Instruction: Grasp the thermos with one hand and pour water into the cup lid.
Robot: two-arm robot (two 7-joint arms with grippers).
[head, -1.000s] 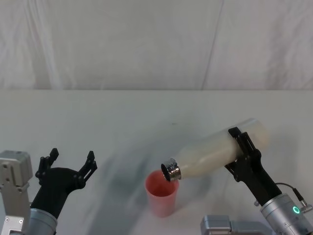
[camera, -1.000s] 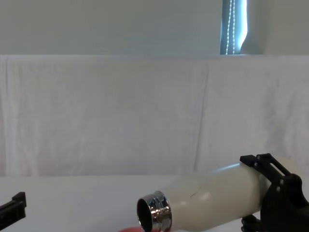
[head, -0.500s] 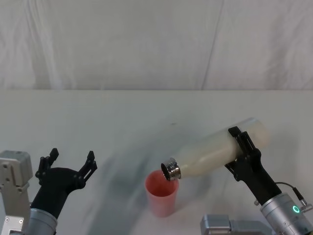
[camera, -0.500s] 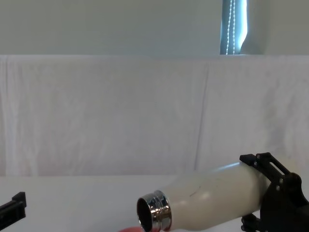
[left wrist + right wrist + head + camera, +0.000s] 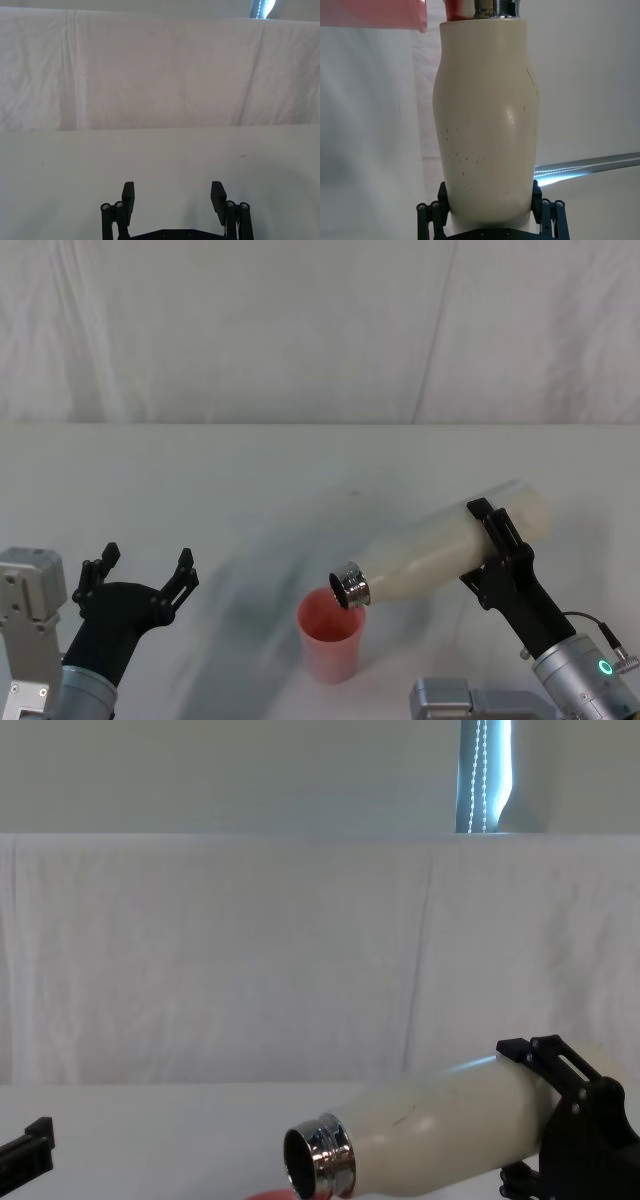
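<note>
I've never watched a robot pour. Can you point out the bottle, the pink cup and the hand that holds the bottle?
bottle [image 5: 440, 545]: head view, middle of its cream body.
pink cup [image 5: 329, 648]: head view, outer wall.
right hand [image 5: 497, 553]: head view, black fingers clamped around the bottle.

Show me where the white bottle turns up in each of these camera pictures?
Head view: the thermos lies tilted at right of centre, in the right gripper.
Chest view: the thermos is at the lower right, mouth facing left.
Right wrist view: it stands up the middle.
Left wrist view: not in it.
Shared landmark: the pink cup lid beneath its steel neck.
</note>
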